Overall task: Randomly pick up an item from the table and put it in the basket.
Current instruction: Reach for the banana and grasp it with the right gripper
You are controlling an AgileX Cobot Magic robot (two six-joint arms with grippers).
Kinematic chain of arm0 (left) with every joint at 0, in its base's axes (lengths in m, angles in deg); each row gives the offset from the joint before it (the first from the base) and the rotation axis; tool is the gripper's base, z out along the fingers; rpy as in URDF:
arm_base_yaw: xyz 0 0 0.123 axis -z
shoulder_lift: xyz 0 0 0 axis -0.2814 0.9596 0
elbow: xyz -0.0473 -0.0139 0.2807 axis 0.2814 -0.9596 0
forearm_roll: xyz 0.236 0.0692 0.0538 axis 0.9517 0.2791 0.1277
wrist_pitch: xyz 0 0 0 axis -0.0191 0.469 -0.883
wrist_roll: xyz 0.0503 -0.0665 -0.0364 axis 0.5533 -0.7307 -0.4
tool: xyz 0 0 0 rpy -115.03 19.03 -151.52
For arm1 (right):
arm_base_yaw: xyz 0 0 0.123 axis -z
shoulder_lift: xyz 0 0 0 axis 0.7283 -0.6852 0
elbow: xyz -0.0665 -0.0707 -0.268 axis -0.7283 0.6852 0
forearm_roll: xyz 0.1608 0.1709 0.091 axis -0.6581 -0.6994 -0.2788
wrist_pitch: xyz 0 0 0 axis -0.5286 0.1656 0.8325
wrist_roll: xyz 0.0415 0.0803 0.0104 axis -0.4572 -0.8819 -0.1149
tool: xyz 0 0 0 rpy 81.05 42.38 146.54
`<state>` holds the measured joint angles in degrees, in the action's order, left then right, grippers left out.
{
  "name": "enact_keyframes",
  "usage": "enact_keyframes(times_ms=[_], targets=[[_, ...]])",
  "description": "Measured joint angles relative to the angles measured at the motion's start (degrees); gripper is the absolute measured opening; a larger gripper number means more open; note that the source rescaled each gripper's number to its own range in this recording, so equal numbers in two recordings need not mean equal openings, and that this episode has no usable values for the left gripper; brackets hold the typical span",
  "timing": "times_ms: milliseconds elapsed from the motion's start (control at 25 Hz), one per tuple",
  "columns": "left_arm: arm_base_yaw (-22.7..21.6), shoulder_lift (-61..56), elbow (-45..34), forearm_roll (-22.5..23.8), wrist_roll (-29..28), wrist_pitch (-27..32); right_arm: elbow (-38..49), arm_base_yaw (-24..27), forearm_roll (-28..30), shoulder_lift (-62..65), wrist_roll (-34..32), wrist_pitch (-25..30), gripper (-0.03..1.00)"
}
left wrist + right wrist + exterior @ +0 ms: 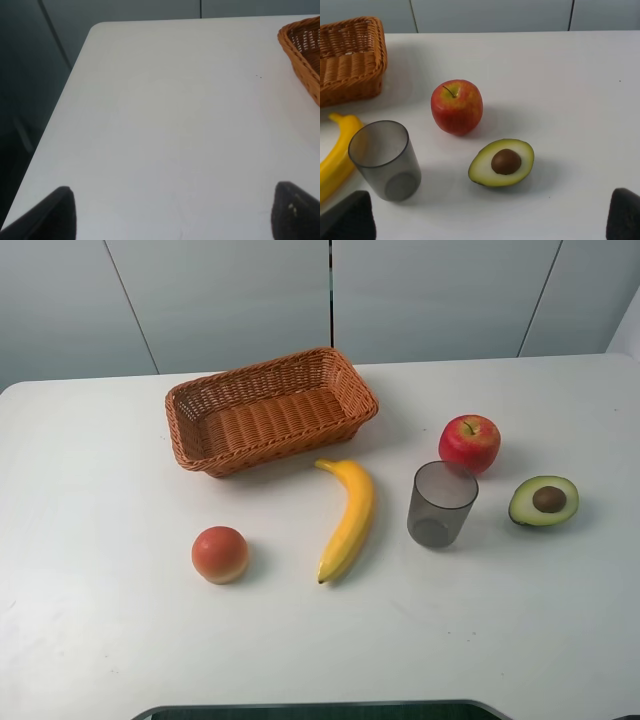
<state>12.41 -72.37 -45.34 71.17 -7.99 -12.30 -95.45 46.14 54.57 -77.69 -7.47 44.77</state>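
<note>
A long curved yellow banana (349, 519) lies on the white table (100, 640) just in front of the wicker basket (270, 410), which is empty. The banana's end also shows in the right wrist view (335, 155), and a basket corner shows there (350, 60) and in the left wrist view (302, 50). Neither arm shows in the exterior high view. My left gripper (172, 215) is open over bare table, far from the banana. My right gripper (492, 215) is open above the table near the avocado half (501, 162), holding nothing.
A grey translucent cup (441, 504) stands right of the banana. A red apple (469, 443) and the avocado half (543, 500) lie further right. A round orange-pink fruit (220, 554) lies left of the banana. The table's left edge (60, 110) is near the left gripper.
</note>
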Motion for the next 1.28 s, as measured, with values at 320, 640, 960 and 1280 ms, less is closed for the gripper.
enact_keyframes(times_ms=[320,640,960,1280], targets=[[0.0,0.0,0.0,0.0,0.0,0.0,0.0,0.0,0.0,0.0,0.0,0.0,1.0],[0.0,0.0,0.0,0.0,0.0,0.0,0.0,0.0,0.0,0.0,0.0,0.0,1.0],[0.0,0.0,0.0,0.0,0.0,0.0,0.0,0.0,0.0,0.0,0.0,0.0,1.0],[0.0,0.0,0.0,0.0,0.0,0.0,0.0,0.0,0.0,0.0,0.0,0.0,1.0]])
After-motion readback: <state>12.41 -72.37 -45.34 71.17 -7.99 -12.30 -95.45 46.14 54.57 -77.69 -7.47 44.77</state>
